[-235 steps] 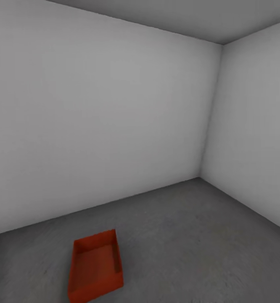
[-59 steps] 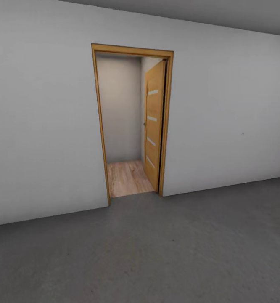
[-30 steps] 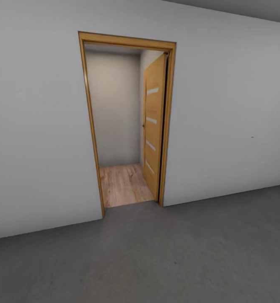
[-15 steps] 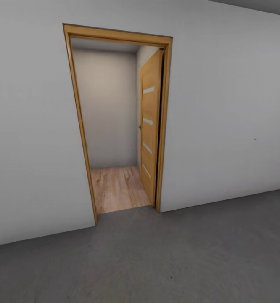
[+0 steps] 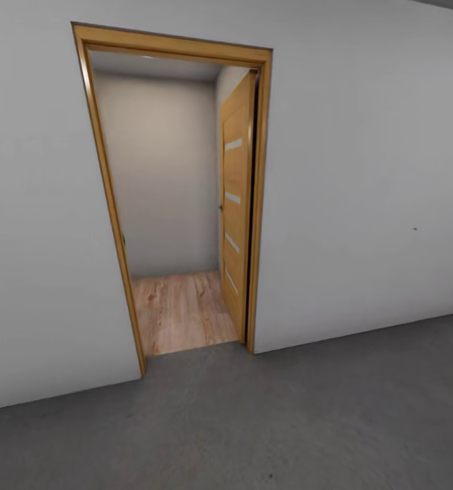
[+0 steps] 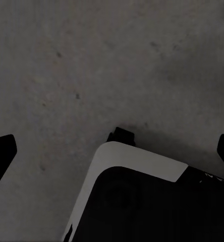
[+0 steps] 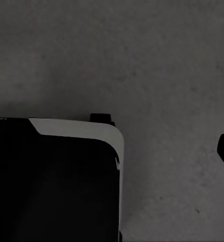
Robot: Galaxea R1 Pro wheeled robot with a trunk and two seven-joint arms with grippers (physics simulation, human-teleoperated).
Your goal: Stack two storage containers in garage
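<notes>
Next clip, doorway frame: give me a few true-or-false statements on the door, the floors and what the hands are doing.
1. The wooden door stands open. True.
2. The floor beyond the doorway is dark grey. False: light wood planks lie there; the grey floor is on the robot's side.
3. The left hand grips a container. False: its fingers sit wide apart over bare floor.
4. The door frame is wood-coloured. True.
5. The door is hinged on the frame's left side. False: it hangs along the right side.
</notes>
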